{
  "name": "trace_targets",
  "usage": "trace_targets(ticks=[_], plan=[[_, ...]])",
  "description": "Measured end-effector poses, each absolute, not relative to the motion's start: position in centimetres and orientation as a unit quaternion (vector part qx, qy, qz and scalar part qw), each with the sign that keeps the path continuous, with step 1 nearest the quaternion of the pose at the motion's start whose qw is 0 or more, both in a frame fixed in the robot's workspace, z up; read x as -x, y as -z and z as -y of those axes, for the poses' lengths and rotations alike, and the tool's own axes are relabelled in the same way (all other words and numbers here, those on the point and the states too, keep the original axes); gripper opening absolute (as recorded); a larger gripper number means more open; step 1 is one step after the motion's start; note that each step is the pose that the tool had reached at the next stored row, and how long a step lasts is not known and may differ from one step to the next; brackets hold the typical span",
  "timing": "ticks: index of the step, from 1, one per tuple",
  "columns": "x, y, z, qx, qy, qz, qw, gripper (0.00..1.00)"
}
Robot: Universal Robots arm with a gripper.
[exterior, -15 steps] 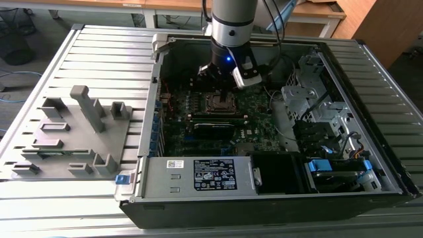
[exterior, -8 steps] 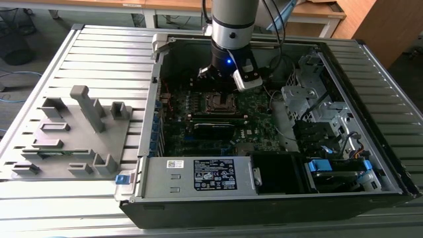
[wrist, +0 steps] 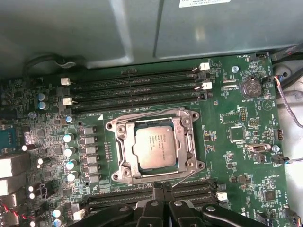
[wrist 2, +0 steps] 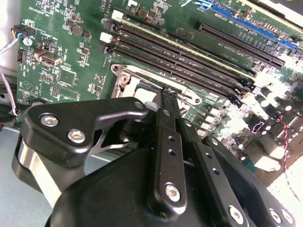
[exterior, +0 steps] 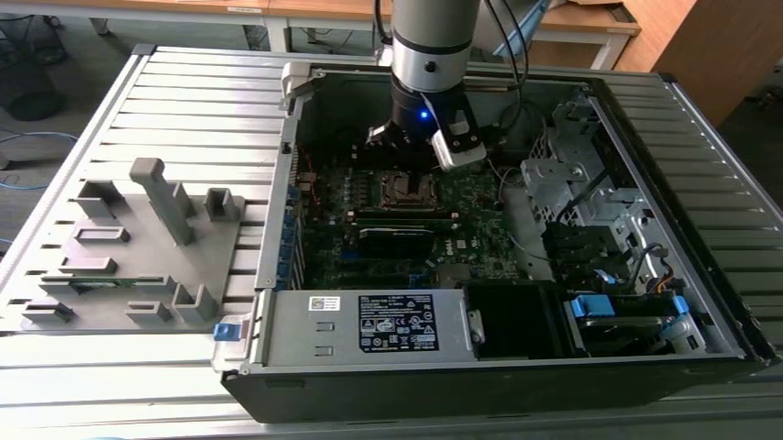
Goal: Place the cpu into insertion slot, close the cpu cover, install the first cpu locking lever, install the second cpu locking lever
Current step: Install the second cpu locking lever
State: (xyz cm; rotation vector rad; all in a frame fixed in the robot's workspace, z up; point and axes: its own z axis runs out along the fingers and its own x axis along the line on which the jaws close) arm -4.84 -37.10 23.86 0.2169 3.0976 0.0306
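Slatted grey metal table [exterior: 183, 101]; on it, open computer case [exterior: 490, 367] (lying on side) and, just beside toward exterior view's left, grey fixture tray [exterior: 128, 266].

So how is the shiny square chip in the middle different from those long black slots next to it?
The cpu is a square with a dull silvery face; the memory slots are long, narrow and black. The cpu sits inside a metal frame, while the memory slots lie in bare parallel rows with white clips at their ends. There is one cpu but several memory slots. Both sit on the same green board.
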Motion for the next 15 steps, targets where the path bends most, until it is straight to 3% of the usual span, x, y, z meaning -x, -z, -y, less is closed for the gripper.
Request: trace_targets(ticks=[15], plan=[[4.92, -23.86, 37.59, -0.07, -0.01, -0.997, 0.018, 0.11]])
